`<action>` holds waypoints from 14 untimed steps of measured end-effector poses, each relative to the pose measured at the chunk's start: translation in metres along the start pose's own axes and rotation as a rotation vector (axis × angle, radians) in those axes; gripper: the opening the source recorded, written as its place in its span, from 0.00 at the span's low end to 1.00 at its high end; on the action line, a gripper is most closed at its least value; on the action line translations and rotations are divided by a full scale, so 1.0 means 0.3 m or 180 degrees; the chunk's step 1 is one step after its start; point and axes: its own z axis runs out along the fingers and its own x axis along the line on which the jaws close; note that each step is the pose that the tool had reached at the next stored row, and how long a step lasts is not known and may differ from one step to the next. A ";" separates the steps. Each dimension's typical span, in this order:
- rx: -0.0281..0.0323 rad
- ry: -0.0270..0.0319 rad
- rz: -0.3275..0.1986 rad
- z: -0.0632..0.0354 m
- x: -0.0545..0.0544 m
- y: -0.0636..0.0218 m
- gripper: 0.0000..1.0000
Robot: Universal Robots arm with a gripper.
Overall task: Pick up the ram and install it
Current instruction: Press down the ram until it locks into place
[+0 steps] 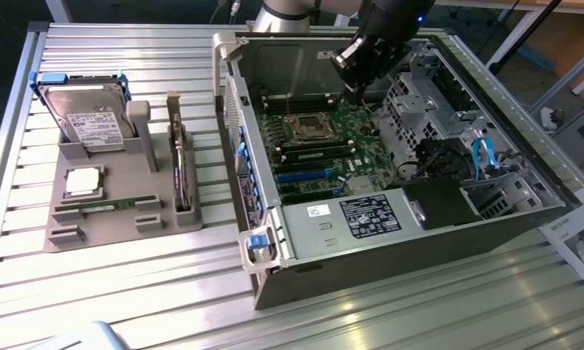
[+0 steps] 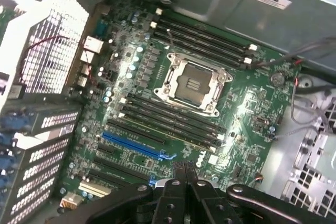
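The ram (image 1: 105, 207), a slim green strip, lies in a slot of the grey holder (image 1: 97, 235) at the exterior view's left, outside the computer. My gripper (image 1: 354, 92) hangs inside the open computer case (image 1: 389, 240), above the green motherboard (image 1: 321, 157) just past the processor socket (image 1: 305, 125). In the wrist view the fingertips (image 2: 185, 169) are pressed together with nothing between them, over the board's edge near the blue slot (image 2: 137, 145). The long black memory slots (image 2: 173, 124) run beside the socket (image 2: 192, 85).
The holder also carries a hard drive (image 1: 85, 109), a square silver chip (image 1: 82, 181) and an upright card (image 1: 181, 171). Inside the case are a drive cage (image 1: 423, 95), cables (image 1: 481, 157) and a silver-grey power supply (image 1: 370, 216). The ribbed metal table (image 1: 126, 292) surrounds everything.
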 end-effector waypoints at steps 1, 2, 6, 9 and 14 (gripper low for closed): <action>0.0000 -0.0001 0.0053 0.000 0.000 0.000 0.10; -0.0001 -0.0001 0.0104 0.000 0.000 0.000 0.10; -0.0002 -0.0006 0.0409 0.001 0.000 0.000 0.10; -0.0004 -0.0009 0.0637 0.001 0.000 0.000 0.10; -0.0006 -0.0015 0.1018 0.002 0.000 0.000 0.10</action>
